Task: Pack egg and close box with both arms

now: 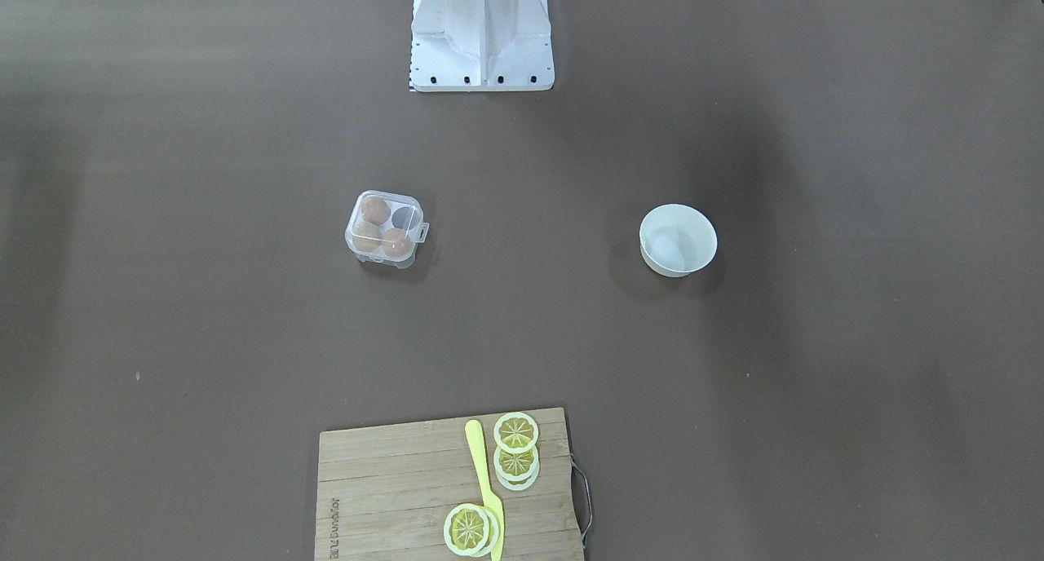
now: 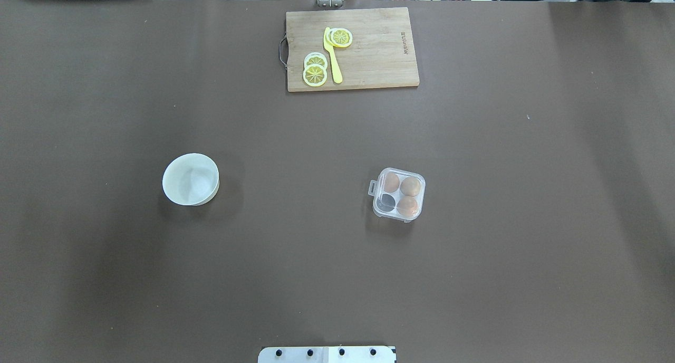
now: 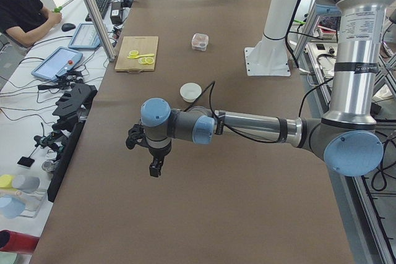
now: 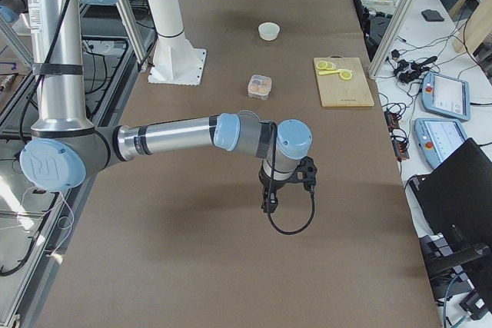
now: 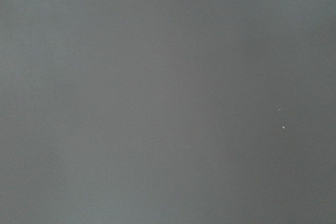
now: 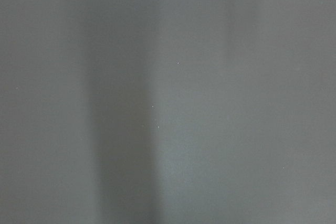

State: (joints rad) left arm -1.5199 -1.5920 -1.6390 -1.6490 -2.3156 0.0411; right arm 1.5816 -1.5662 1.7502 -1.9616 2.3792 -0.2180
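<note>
The clear four-cell box (image 2: 393,216) stands on the table right of centre, its lid seemingly down and its latch tab on its left side. Three orange-brown eggs (image 2: 411,185) lie in its cells; one cell (image 2: 387,202) is empty. The box also shows in the front view (image 1: 377,258). Both arms hang over the table's ends, far from the box. My left gripper (image 3: 154,168) shows only in the exterior left view and my right gripper (image 4: 269,201) only in the exterior right view; I cannot tell if either is open or shut. Both wrist views show only bare brown table.
A round white bowl (image 2: 190,179) stands left of centre and looks empty. A wooden cutting board (image 2: 379,57) with lemon slices (image 2: 315,74) and a yellow knife (image 2: 333,62) lies at the far edge. The robot's white base (image 1: 481,31) is at the near edge.
</note>
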